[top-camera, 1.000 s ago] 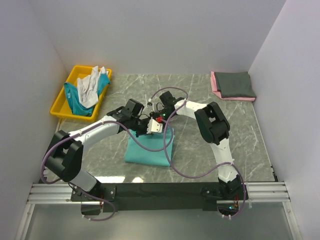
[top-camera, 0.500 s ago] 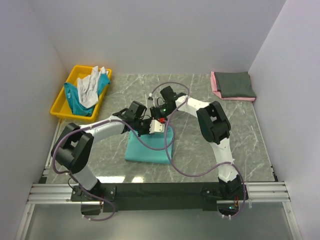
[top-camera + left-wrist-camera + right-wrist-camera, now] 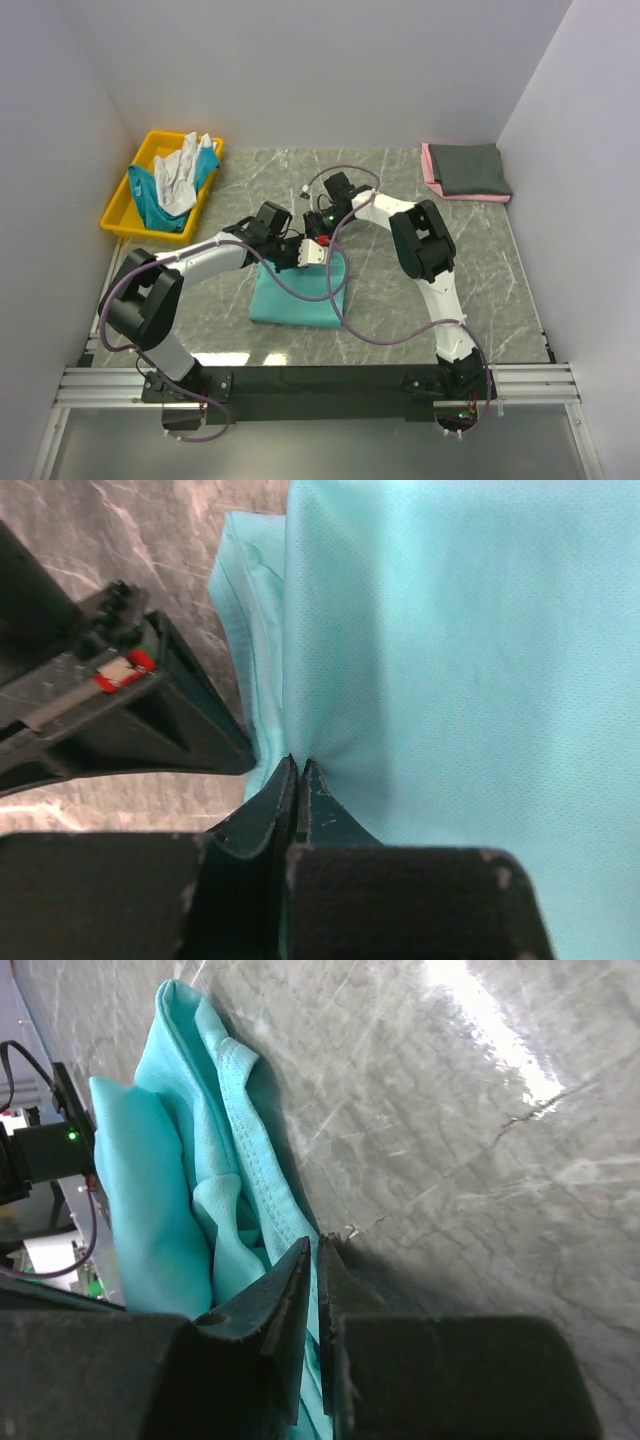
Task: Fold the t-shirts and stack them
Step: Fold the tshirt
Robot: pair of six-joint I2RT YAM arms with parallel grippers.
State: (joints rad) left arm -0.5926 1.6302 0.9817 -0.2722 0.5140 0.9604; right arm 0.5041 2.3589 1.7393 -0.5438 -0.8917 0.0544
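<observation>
A folded sea-green t-shirt (image 3: 295,295) lies on the marble table in front of the arms. My left gripper (image 3: 300,252) is at its far edge, shut on a pinch of the cloth (image 3: 300,763). My right gripper (image 3: 322,238) is just beside it at the same far edge, shut on the shirt's hem (image 3: 318,1250). The shirt fills the left wrist view (image 3: 460,650) and shows bunched in the right wrist view (image 3: 190,1190). A folded dark grey shirt (image 3: 470,168) lies on a pink one (image 3: 432,170) at the far right corner.
A yellow bin (image 3: 122,213) at the far left holds a white shirt (image 3: 180,170) and a teal shirt (image 3: 152,203). White walls close in the table on three sides. Purple cables loop over the sea-green shirt.
Both grippers have moved slightly away from the arm bases with the shirt's far edge. The left arm's elbow has swung in to the right.
</observation>
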